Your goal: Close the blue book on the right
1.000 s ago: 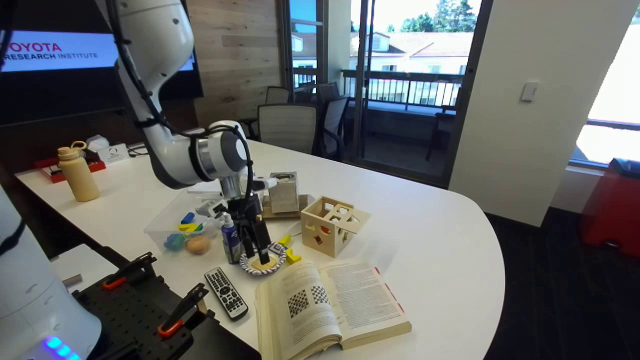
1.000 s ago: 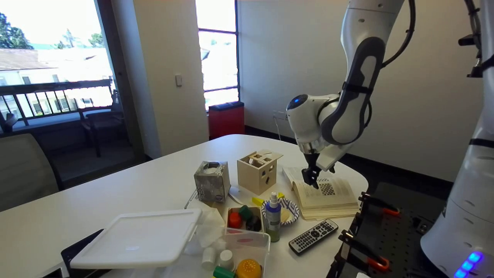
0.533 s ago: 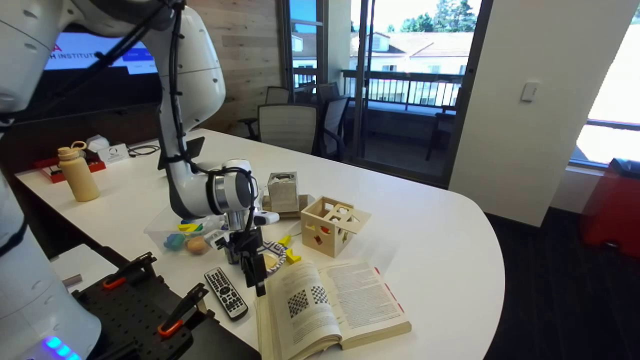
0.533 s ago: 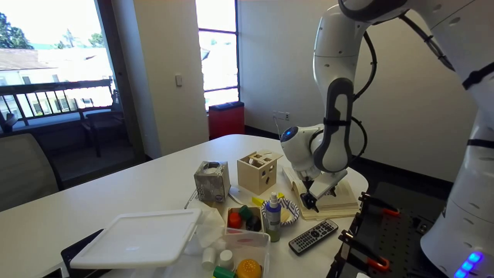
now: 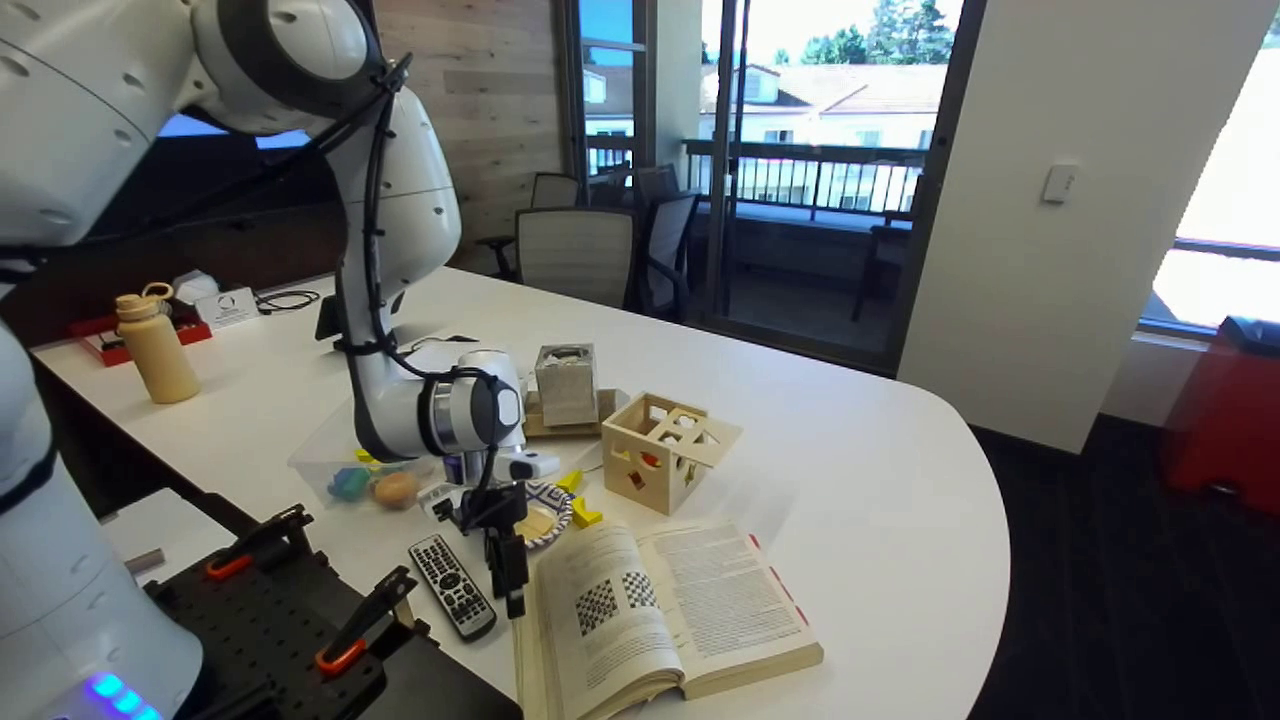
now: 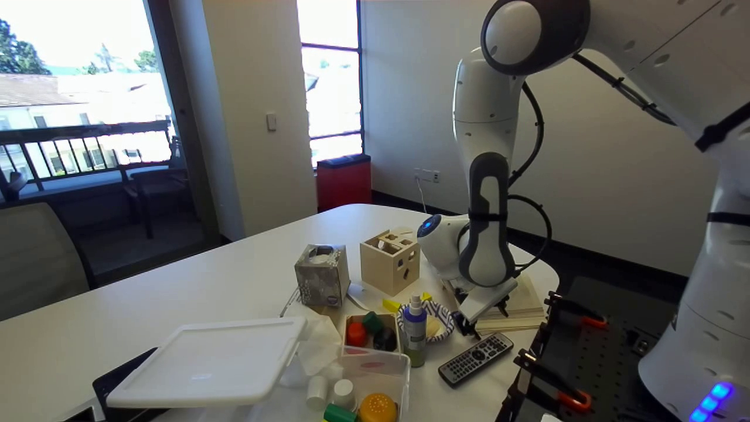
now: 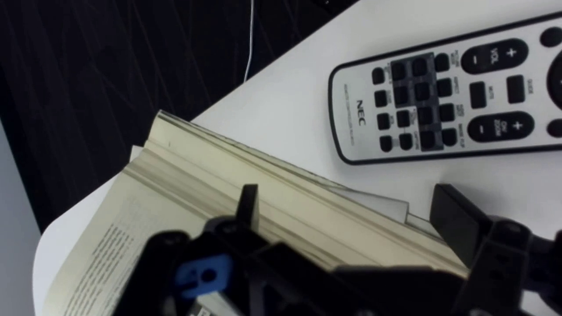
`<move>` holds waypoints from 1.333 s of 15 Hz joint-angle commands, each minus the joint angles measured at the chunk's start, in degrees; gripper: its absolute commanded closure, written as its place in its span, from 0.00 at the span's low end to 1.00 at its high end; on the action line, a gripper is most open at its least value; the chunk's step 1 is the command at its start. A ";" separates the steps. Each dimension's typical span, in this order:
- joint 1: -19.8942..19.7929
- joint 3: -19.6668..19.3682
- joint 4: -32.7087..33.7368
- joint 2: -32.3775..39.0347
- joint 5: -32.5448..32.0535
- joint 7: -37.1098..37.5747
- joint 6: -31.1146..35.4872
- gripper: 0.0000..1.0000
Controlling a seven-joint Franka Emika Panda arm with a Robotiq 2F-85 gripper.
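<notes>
The blue book lies open on the white table, cream printed pages up, in both exterior views [image 5: 725,595] [image 6: 524,302]. Dark chessboard figures show on one page. Its dark blue cover is hidden underneath. My gripper is low at the book's edge on the remote's side in both exterior views [image 5: 508,590] [image 6: 485,321]. In the wrist view my gripper [image 7: 347,197] is open, with nothing held. One finger is over the book's stacked page edges [image 7: 281,193]; the other is past that edge, over the table. I cannot tell whether a finger touches.
A remote control [image 5: 453,585] lies close beside the gripper. A patterned bowl [image 5: 553,515], a blue spray bottle [image 6: 415,331] and a wooden shape box [image 5: 655,455] stand near the book. A clear bin [image 6: 375,366] is farther off. The table edge runs past the book.
My gripper has moved down from above the bowl and book area to the book's edge beside the remote. The book and remote have not moved.
</notes>
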 commanded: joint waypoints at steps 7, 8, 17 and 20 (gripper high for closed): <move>8.21 -5.81 4.41 6.49 14.90 -7.26 0.52 0.00; 9.08 -6.43 4.67 6.87 15.64 -7.20 0.51 0.00; 14.32 -10.90 6.17 9.03 18.54 -6.68 0.33 0.00; 15.07 -12.29 6.04 8.81 18.70 -6.37 0.73 0.00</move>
